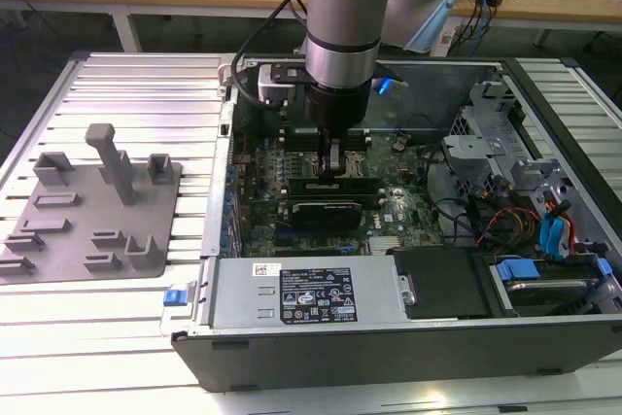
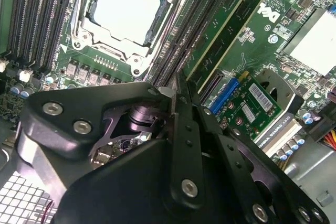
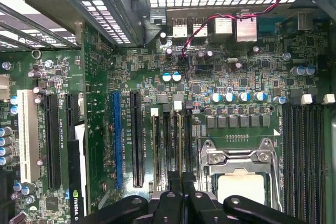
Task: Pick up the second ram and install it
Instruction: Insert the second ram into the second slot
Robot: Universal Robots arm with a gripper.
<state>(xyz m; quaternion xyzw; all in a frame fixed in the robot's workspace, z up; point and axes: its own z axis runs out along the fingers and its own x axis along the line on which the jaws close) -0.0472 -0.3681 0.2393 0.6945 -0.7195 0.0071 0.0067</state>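
While gripper (image 2: 177,90) fingers press together, second ram (image 2: 220,31) long, thin, green, seated upright.

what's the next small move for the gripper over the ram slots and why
Probably a short push straight down. The gripper sits right over the middle of the second ram, which stands in a slot beside the CPU socket, and whether it is fully seated cannot be told.

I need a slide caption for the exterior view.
Gripper low over the motherboard inside an open computer case.
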